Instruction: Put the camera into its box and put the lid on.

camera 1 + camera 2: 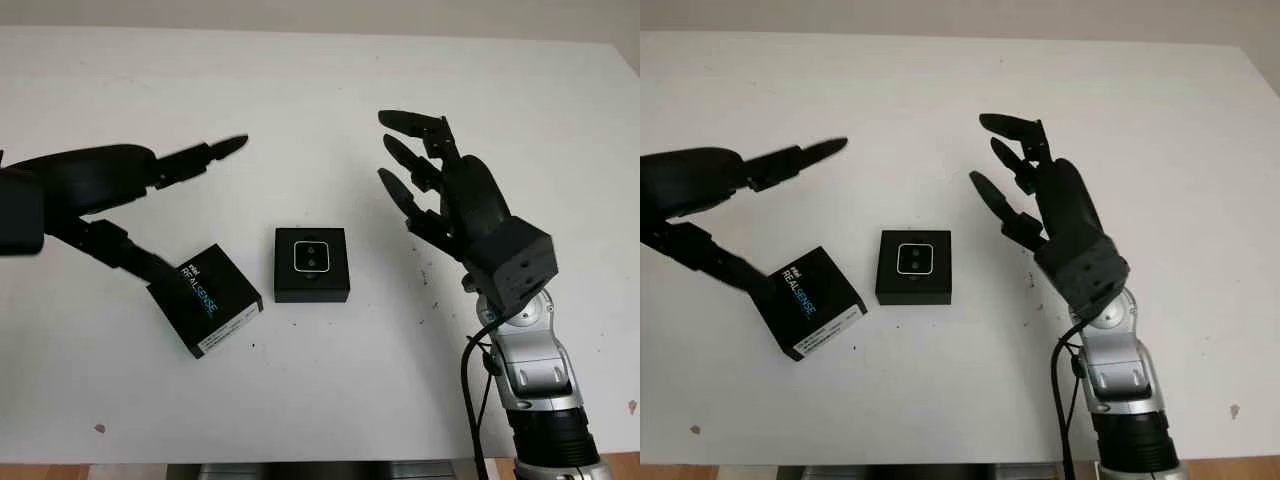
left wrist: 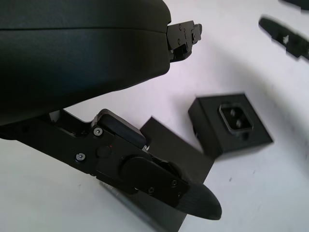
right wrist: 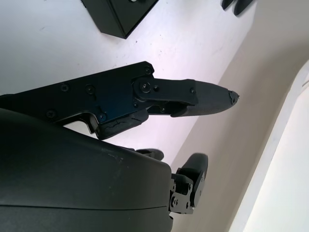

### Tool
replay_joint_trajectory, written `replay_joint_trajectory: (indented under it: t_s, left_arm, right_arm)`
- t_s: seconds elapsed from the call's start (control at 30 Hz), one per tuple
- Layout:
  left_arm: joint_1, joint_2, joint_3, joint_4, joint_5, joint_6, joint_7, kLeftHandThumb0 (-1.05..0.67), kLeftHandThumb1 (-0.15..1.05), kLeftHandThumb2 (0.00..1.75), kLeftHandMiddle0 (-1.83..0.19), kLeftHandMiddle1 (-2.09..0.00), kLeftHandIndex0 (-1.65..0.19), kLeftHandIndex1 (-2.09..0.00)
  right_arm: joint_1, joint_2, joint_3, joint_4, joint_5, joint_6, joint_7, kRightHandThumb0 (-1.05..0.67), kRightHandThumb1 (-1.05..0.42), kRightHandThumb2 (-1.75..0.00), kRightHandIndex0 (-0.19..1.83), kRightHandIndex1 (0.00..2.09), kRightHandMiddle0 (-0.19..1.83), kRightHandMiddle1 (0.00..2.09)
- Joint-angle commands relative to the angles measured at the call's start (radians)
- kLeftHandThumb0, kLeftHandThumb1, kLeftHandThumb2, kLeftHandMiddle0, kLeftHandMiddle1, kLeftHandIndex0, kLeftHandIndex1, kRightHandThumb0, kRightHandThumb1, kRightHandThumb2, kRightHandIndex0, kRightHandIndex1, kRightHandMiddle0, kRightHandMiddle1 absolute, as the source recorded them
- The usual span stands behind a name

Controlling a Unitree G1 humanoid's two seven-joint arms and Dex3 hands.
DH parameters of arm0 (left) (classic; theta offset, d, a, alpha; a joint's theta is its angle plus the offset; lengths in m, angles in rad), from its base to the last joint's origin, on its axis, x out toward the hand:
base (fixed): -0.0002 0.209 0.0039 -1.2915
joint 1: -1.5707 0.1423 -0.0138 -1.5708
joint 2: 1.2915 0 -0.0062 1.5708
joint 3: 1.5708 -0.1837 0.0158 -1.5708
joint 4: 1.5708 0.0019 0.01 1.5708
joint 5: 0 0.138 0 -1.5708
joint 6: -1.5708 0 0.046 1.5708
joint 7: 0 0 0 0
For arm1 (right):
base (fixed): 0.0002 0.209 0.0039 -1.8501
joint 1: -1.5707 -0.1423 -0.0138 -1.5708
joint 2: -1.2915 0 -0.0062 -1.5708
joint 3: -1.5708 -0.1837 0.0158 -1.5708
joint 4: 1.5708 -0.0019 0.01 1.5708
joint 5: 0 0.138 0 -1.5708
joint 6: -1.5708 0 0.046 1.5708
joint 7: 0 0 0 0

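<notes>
Camera (image 1: 312, 256) sits in its open black box (image 1: 311, 290) on the white table (image 1: 320, 90), the landmark for all positions given. Left of the box, the left hand (image 1: 110, 200) hovers open near the RealSense lid (image 1: 206, 298) by its far left corner, one finger (image 1: 150, 266) over the lid and another finger (image 1: 205, 154) extended above; the lid lies tilted just beside the box. Right of the box, the right hand (image 1: 440, 190) hovers open, holding nothing.

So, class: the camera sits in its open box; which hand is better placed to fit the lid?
Left. The left hand is already near the lid, thumb above its edge. The right hand, open, hovers beside the box.
</notes>
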Motion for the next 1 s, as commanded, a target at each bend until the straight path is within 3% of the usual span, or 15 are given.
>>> replay_joint_trajectory:
  t_s: [0.0, 0.1, 0.2, 0.5, 0.97]
  left_arm:
    - [0.0, 0.04, -0.016, -0.024, 0.024, -0.04, -0.02, -0.81, 0.77, 0.03, 0.19, 0.0, 0.19, 0.0]
    - [0.011, 0.077, -0.032, -0.048, 0.079, -0.124, -0.036, -0.82, 0.78, 0.04, 0.19, 0.0, 0.19, 0.0]
    - [0.019, 0.105, -0.042, -0.07, 0.128, -0.22, -0.033, -0.72, 0.74, 0.04, 0.19, 0.0, 0.19, 0.0]
    - [0.068, 0.157, -0.036, -0.107, 0.242, -0.385, 0.026, -0.6, 0.68, 0.04, 0.18, -0.04, 0.16, -0.03]
    - [0.154, 0.119, -0.046, -0.045, 0.297, -0.542, 0.201, -0.56, 0.71, 0.06, -0.03, -0.09, -0.01, -0.11]
  right_arm:
    - [-0.004, 0.015, -0.02, -0.009, 0.034, 0.017, 0.001, -0.73, -1.05, -0.53, 0.12, 0.0, -0.19, 0.54]
    - [-0.005, 0.033, -0.04, -0.018, 0.089, 0.059, 0.001, -0.75, -1.05, -0.54, 0.0, 0.0, -0.19, 0.39]
    - [-0.007, 0.037, -0.06, -0.013, 0.145, 0.07, 0.017, -0.76, -1.05, -0.56, -0.05, 0.0, -0.19, 0.31]
    - [0.003, 0.017, -0.091, -0.033, 0.176, 0.104, 0.027, -0.75, -1.05, -0.59, -0.07, 0.01, -0.18, 0.24]
    - [0.007, 0.006, -0.104, -0.068, 0.196, 0.154, 0.033, -0.71, -1.05, -0.6, -0.08, 0.03, -0.16, 0.19]
